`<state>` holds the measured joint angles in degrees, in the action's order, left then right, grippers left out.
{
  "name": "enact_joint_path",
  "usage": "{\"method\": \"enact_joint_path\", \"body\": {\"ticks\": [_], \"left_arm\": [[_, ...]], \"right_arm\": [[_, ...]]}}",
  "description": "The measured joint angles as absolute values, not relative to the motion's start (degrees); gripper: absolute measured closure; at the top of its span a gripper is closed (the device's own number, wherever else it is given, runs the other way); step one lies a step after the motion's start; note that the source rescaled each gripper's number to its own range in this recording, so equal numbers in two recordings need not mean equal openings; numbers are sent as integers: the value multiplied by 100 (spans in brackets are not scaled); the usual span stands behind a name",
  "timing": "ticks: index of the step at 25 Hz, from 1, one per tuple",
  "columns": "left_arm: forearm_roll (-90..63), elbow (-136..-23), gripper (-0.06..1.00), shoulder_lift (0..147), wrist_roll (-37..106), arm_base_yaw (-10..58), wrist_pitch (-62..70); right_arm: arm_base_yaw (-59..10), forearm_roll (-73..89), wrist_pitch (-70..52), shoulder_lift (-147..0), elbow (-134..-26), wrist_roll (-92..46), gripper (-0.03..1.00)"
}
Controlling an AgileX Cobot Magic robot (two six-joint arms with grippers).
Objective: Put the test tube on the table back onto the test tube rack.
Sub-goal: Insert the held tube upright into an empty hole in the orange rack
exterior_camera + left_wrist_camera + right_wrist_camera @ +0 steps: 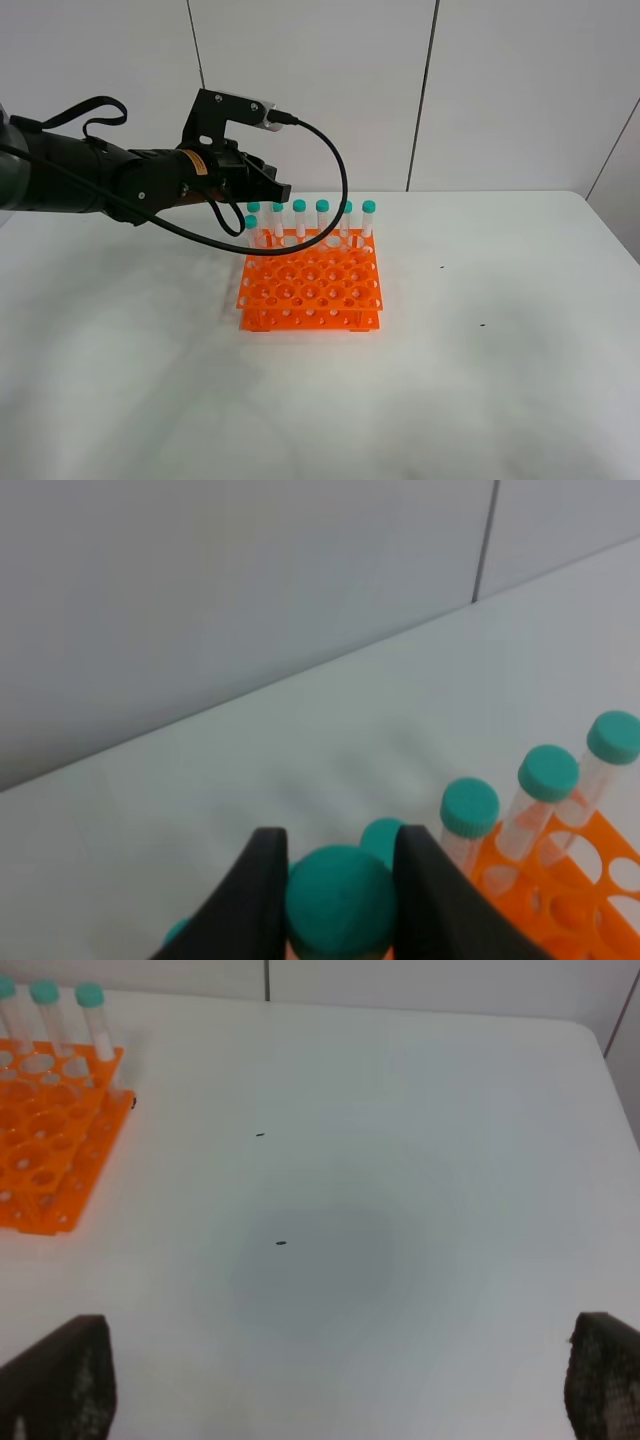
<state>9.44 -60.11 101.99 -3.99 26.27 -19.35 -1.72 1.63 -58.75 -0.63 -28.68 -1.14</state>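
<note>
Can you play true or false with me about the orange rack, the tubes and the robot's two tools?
1. The test tube rack is orange. True.
2. The tubes' lids are red. False: the caps are teal.
3. The left tool has a test tube cap between its fingers. True.
4. The right tool holds a tube. False: it is open over bare table.
5. Every hole has a tube. False: most holes are empty.
</note>
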Motion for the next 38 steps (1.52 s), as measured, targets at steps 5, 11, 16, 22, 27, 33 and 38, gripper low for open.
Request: {"method": "enact_joint_path", "body": {"ticks": [5,11,16,22,27,33,38], "left_arm": [[1073,-6023,94,10445,-399,2627,-2114],[1135,-6023,94,10593,-399,2627,-2275],[1229,-6023,94,10753,-399,2627,-2312],[1276,-6023,94,10846,-399,2627,-2334],[1281,-6023,94,11105,-400,2627,-2363],[1281,-6023,94,11235,-400,2627,-2444],[1281,-6023,94,11398,-400,2627,-2479]], "right_arm": [[-172,163,-5875,-63,-2868,-114,-3],[-172,163,-5875,-63,-2868,-114,-3],[-172,163,-5875,-63,-2868,-114,-3],[-172,163,-5875,-63,-2868,-114,-3],[-172,163,-5875,-63,-2868,-114,-3],[-172,163,-5875,-63,-2868,-114,-3],[-172,163,-5875,-63,-2868,-114,-3]]}}
